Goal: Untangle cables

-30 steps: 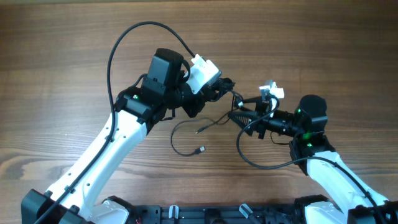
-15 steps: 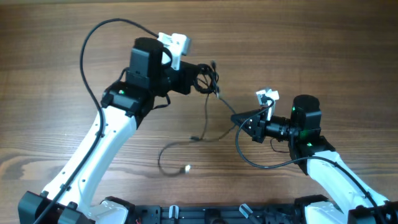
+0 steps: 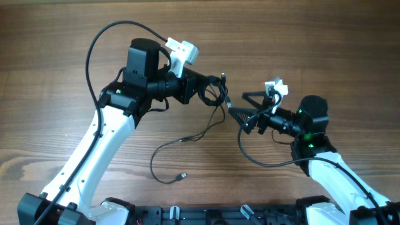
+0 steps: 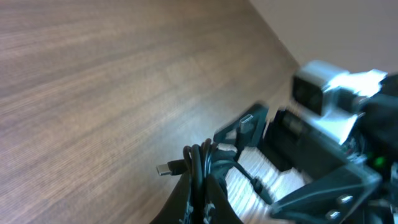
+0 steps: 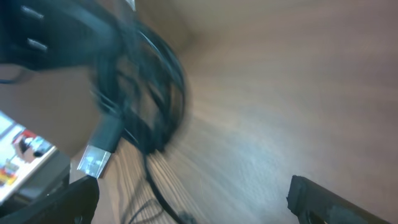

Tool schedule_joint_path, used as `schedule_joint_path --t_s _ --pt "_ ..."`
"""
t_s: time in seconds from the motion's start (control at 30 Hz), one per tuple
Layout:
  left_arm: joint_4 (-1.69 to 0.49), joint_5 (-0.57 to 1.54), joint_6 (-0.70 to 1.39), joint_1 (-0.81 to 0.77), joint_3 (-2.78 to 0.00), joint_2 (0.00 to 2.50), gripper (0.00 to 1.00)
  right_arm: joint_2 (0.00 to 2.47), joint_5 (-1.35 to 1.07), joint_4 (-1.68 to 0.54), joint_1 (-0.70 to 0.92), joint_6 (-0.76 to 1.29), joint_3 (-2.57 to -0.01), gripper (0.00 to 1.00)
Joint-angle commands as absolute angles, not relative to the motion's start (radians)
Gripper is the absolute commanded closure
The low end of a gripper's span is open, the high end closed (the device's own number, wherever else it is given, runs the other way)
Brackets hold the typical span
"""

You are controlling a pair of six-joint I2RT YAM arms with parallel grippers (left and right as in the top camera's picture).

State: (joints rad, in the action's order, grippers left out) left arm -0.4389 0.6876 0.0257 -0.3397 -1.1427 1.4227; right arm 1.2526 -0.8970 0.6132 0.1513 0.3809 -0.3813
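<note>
In the overhead view my left gripper (image 3: 215, 89) is shut on a tangled bunch of the thin black cables (image 3: 212, 100), held above the table. From it one strand hangs to the wood and curves left to a small plug (image 3: 183, 177). In the left wrist view the cables (image 4: 199, 163) sit pinched between the closed fingers of the left gripper (image 4: 200, 186), a silver-tipped plug (image 4: 166, 168) sticking out to the left. My right gripper (image 3: 242, 107) stands wide open just right of the bunch, nothing between its fingers. The right wrist view shows the blurred bunch (image 5: 149, 93) and a silver plug (image 5: 93, 158) ahead of the right gripper (image 5: 193, 199).
The wooden table (image 3: 325, 44) carries nothing else. Thicker black arm wires (image 3: 94, 44) (image 3: 262, 164) loop over the left arm and under the right arm. The arm bases stand at the near edge (image 3: 206, 215).
The right gripper has opened wide and let go of the cables. The left gripper has risen slightly with the bunch, and the loose strand has slid toward the lower left.
</note>
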Motion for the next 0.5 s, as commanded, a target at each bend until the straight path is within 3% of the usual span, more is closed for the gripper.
schedule_joint_path --t_s 0.0,0.33,0.37,0.47 --pt "-0.476 0.796 -0.088 -0.334 -1.149 1.410 0.96 1.253 -1.034 0.752 0.151 0.389 -0.385 0.01" --pt "-0.480 1.065 -0.180 -0.365 -1.149 1.410 0.96 1.253 -1.101 0.812 0.151 0.396 -0.385 0.09" --pt "-0.479 1.052 -0.180 -0.369 -1.149 1.410 0.96 1.253 -1.101 0.817 0.151 0.424 -0.385 0.10" --pt "-0.479 0.752 -0.082 -0.361 -1.149 1.410 0.96 1.253 -1.145 0.819 0.133 0.479 -0.385 0.00"
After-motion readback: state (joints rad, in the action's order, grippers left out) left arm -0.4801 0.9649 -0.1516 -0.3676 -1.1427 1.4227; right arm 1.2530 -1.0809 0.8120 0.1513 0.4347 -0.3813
